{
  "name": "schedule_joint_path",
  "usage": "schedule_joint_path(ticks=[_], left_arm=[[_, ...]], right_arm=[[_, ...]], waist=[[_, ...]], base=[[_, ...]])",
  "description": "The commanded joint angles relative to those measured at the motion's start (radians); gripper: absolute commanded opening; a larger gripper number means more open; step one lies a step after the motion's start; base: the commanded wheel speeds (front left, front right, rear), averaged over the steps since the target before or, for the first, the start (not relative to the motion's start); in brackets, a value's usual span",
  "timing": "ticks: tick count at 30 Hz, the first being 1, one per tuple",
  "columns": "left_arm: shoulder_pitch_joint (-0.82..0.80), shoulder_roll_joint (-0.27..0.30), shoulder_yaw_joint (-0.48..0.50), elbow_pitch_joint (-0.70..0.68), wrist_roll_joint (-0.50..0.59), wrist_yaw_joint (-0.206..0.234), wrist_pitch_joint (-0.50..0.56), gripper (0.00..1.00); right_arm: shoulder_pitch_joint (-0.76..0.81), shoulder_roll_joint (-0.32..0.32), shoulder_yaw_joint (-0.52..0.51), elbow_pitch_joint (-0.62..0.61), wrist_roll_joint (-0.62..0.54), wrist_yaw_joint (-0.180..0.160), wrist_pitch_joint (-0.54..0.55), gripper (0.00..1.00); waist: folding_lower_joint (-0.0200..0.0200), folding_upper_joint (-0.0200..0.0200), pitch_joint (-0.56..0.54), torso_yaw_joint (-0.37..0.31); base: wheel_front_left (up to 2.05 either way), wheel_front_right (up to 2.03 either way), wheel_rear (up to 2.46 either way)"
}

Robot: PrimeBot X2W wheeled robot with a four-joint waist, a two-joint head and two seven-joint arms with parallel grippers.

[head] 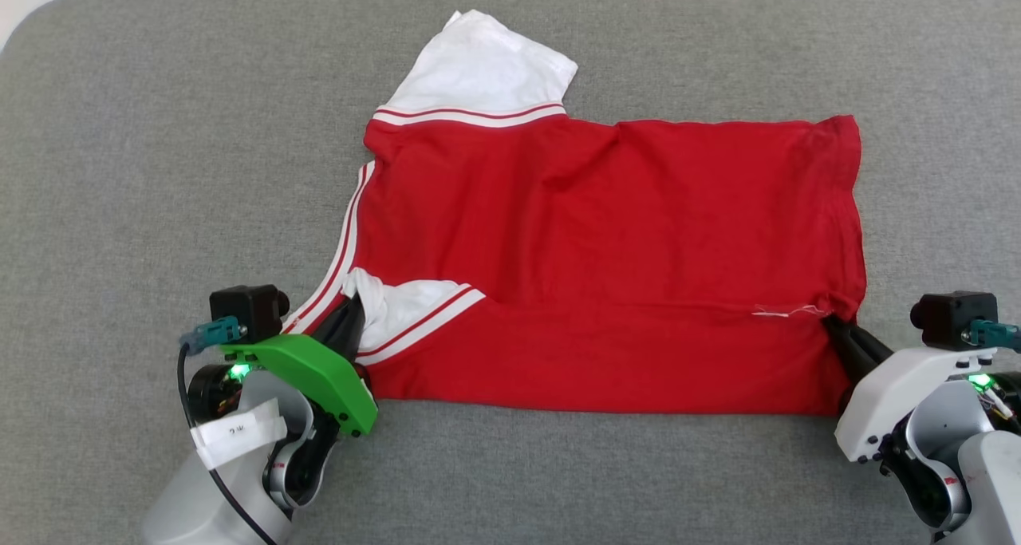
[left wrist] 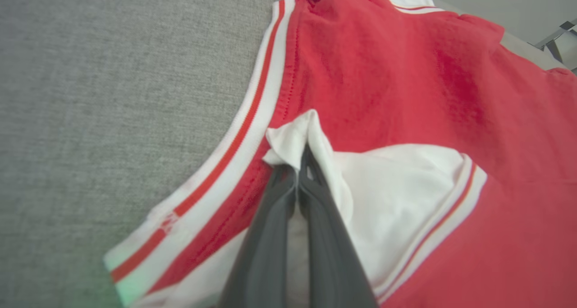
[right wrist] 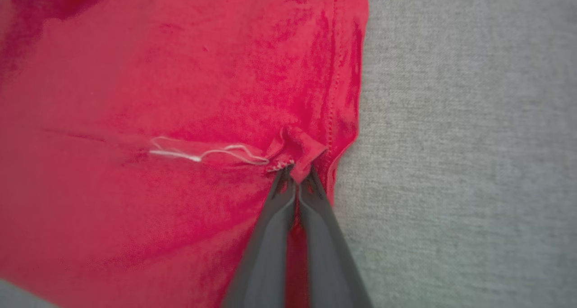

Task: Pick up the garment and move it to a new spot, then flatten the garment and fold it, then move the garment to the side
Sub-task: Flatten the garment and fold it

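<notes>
Gripping shirt [head: 606,234] by white sleeve [left wrist: 396,186] in clenched left claw [left wrist: 297,163], by red hem [right wrist: 311,150] in clenched right claw [right wrist: 295,172], on grey pad [head: 120,170]. Failing at reading left-arm tag [head: 239,433]: blurred.

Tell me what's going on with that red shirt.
The robot is mid-fold on a red jersey lying on a grey cushioned surface. Its left tool is shut on the near white sleeve, its right tool on the hem corner. The near edge looks folded over the body; the far sleeve lies spread out.
</notes>
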State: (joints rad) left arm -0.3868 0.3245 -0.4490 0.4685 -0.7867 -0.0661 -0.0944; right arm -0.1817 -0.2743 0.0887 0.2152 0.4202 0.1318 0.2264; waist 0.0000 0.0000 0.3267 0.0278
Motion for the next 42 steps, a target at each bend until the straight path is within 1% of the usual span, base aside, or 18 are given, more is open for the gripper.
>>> schedule_joint_path(ticks=[1,3,4,5,6,7,11,15,18,22,24,29,32,37,42], left_arm=[[-0.024,-0.007,-0.005,0.019,-0.009,-0.008,0.009,0.00],[-0.036,-0.012,-0.011,0.044,-0.013,-0.016,0.014,0.00],[-0.041,-0.014,-0.015,0.056,-0.013,-0.020,0.014,0.16],[-0.044,-0.017,-0.015,0.065,-0.015,-0.022,0.010,0.31],[-0.047,-0.019,-0.016,0.075,-0.015,-0.023,0.006,0.77],[-0.050,-0.020,-0.016,0.080,-0.013,-0.024,-0.001,1.00],[-0.049,-0.019,-0.002,0.101,-0.009,-0.008,-0.042,1.00],[-0.035,-0.005,0.013,0.100,-0.001,0.020,-0.076,1.00],[-0.021,0.019,0.022,0.087,0.007,0.044,-0.082,1.00],[0.000,0.063,0.034,0.060,0.007,0.075,-0.050,1.00],[0.009,0.088,0.034,0.038,-0.004,0.078,-0.002,1.00],[0.023,0.168,0.003,-0.051,-0.039,0.074,0.220,1.00],[0.028,0.214,-0.014,-0.104,-0.061,0.080,0.349,1.00],[0.044,0.275,-0.049,-0.178,-0.105,0.109,0.571,1.00],[0.058,0.300,-0.060,-0.227,-0.141,0.155,0.695,1.00]], right_arm=[[-0.013,-0.004,0.013,0.031,0.008,-0.001,-0.004,0.00],[-0.022,-0.009,0.023,0.056,0.009,-0.001,-0.020,0.40],[-0.025,-0.011,0.030,0.068,0.010,-0.001,-0.029,1.00],[-0.025,-0.010,0.037,0.074,0.017,-0.001,-0.037,1.00],[-0.025,-0.014,0.042,0.081,0.018,-0.001,-0.050,1.00],[-0.023,-0.016,0.045,0.084,0.019,-0.001,-0.063,1.00],[-0.008,-0.010,0.042,0.076,0.025,-0.001,-0.148,1.00],[0.022,0.005,0.002,0.049,0.002,-0.001,-0.248,1.00],[0.048,0.026,-0.031,0.019,-0.035,-0.001,-0.304,1.00],[0.083,0.065,-0.070,-0.026,-0.090,-0.001,-0.350,1.00],[0.102,0.085,-0.086,-0.051,-0.111,-0.001,-0.354,1.00],[0.147,0.120,-0.113,-0.112,-0.146,-0.001,-0.331,1.00],[0.168,0.133,-0.126,-0.137,-0.154,-0.001,-0.305,1.00],[0.193,0.144,-0.129,-0.161,-0.160,-0.001,-0.269,1.00],[0.196,0.152,-0.124,-0.184,-0.158,-0.001,-0.262,1.00]], waist=[[0.0000,0.0000,0.007,0.002],[0.0000,0.0000,0.008,0.005],[0.0000,0.0000,0.005,0.006],[0.0000,0.0000,0.002,0.007],[0.0000,0.0000,-0.004,0.010],[0.0000,0.0000,-0.008,0.011],[0.0000,0.0000,-0.039,0.012],[0.0000,0.0000,-0.083,0.010],[0.0000,0.0000,-0.112,0.000],[0.0000,0.0000,-0.151,-0.012],[0.0000,0.0000,-0.166,-0.016],[0.0000,0.0000,-0.183,-0.024],[0.0000,0.0000,-0.187,-0.030],[0.0000,0.0000,-0.187,-0.046],[0.0000,0.0000,-0.172,-0.070]], base=[[0.00,0.00,0.00],[0.00,0.00,0.00],[0.00,0.00,0.00],[0.00,0.00,0.00],[0.00,0.00,0.00],[0.00,0.00,0.00],[0.00,0.00,0.00],[0.00,0.00,0.00],[0.00,0.00,0.00],[0.00,0.00,0.00],[0.00,0.00,0.00],[0.00,0.00,0.00],[0.00,0.00,0.00],[0.00,0.00,0.00],[0.00,0.00,0.00]])
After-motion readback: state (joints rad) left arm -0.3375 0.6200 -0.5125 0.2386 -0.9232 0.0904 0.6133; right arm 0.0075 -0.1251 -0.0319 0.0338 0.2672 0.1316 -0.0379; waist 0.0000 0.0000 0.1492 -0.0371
